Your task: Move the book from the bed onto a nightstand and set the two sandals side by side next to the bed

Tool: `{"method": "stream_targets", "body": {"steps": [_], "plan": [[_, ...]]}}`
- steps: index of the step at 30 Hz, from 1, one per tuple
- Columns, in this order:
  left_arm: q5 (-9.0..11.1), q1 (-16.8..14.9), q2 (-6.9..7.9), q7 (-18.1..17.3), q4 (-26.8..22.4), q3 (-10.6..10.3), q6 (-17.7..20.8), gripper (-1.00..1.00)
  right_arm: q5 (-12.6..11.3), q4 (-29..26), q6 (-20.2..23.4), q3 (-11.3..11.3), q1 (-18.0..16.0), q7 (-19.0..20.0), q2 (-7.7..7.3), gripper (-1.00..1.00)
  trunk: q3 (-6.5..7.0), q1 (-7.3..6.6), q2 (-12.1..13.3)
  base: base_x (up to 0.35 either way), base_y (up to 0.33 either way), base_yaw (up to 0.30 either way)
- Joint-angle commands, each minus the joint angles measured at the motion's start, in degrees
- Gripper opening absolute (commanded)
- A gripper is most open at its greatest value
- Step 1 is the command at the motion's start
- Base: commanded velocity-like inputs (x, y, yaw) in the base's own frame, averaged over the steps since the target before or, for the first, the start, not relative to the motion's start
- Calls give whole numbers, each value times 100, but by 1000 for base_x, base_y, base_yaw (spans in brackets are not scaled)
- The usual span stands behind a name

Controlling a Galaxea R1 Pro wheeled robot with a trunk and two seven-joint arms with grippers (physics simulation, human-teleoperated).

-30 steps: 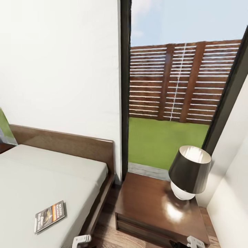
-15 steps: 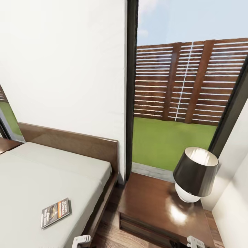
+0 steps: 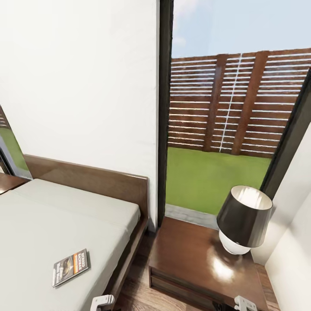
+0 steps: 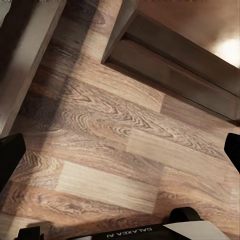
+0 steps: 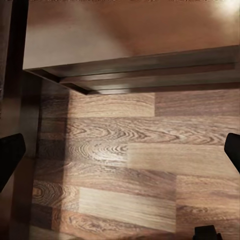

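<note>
Against half a second ago the head view barely differs: the book (image 3: 71, 267) sits a touch lower and the lamp (image 3: 243, 218) a little further left, so the camera has almost settled after its larger shift a second ago.

The bedroom has white walls, a brown wood-plank floor (image 4: 115, 150) and a tall black-framed window (image 3: 224, 116) showing a slatted fence and grass. The bed (image 3: 52, 224), with its dark wooden frame and off-white mattress, stands left of the window; the nightstand (image 3: 194, 259) stands just right of the bed, below the window, carrying the lamp on its far right corner.

The book lies flat on the mattress near the bed's right edge, well left of the nightstand. Its long axis runs across the bed, tilted slightly, the orange-banded end toward the nightstand.

The left gripper (image 4: 120, 145) hangs over bare floor between bed frame and nightstand, fingertips spread wide, gripping nothing. The right gripper (image 5: 120, 150) hangs over floor before the nightstand's front, likewise wide apart and empty.
</note>
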Motion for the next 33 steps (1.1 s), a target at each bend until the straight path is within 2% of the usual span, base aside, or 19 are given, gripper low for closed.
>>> {"method": "stream_targets", "body": {"steps": [1,33], "plan": [[-61,-5,1,-15,5,47,-26,100,-55,9,-14,18,-5,22,-3,100,10,-21,35,0,0,0],[-61,-5,1,-14,7,47,-26,100,-55,11,-22,19,-5,29,-3,100,584,-724,1318,0,0,0]]}}
